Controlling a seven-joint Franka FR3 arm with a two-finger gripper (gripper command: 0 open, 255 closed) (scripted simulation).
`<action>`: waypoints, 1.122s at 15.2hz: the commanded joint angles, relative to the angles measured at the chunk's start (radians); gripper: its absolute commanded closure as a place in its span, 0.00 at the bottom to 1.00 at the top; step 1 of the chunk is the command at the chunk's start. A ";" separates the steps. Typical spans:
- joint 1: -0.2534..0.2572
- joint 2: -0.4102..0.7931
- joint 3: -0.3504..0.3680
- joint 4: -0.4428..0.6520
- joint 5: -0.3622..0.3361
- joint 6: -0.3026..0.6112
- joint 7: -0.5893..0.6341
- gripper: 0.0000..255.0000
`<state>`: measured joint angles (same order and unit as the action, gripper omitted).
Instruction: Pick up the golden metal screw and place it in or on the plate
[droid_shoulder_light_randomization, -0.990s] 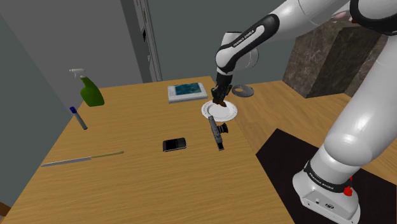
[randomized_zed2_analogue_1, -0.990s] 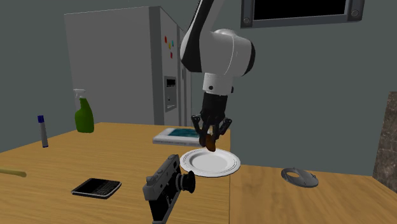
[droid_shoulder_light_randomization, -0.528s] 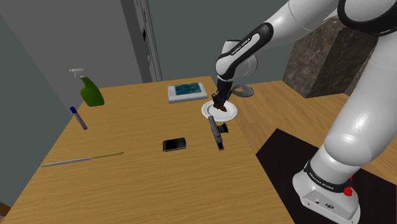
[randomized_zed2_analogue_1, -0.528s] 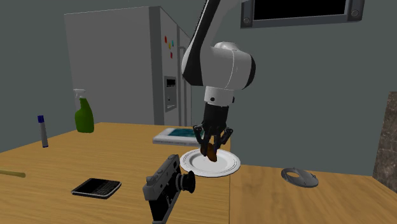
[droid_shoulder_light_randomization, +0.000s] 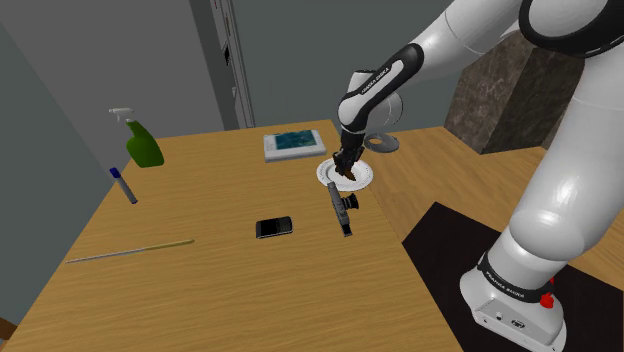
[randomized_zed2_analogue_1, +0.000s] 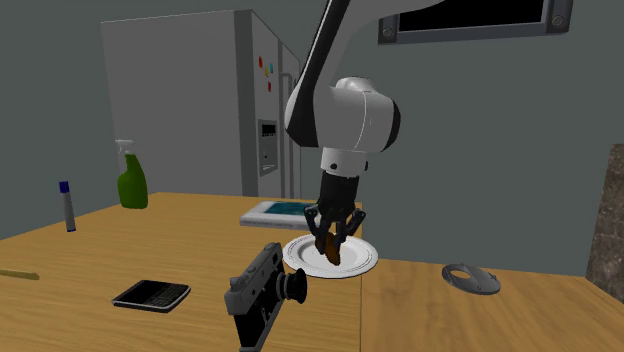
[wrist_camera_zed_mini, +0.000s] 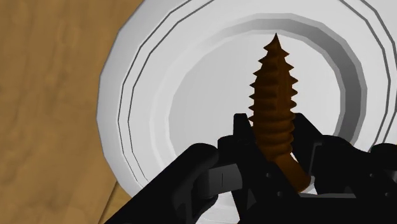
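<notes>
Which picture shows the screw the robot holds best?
The wrist view: the brown screw shows its threads and pointed tip plainly, clasped by the gripper over the white plate. The other two show it as a small brown shape.

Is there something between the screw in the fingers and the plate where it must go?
Nothing visible stands between them. The fingers clasp the brown screw over the bare middle of the white plate. The black camera lies beside the plate, not over it.
</notes>
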<state>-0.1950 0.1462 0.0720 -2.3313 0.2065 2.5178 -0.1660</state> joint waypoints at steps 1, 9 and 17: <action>-0.001 0.002 -0.001 0.000 0.000 0.002 0.000 1.00; -0.001 0.002 -0.001 0.000 0.000 0.002 0.000 0.00; -0.010 -0.098 -0.011 0.020 -0.017 -0.120 0.010 0.00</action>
<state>-0.2045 0.0493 0.0616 -2.3121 0.1901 2.4004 -0.1557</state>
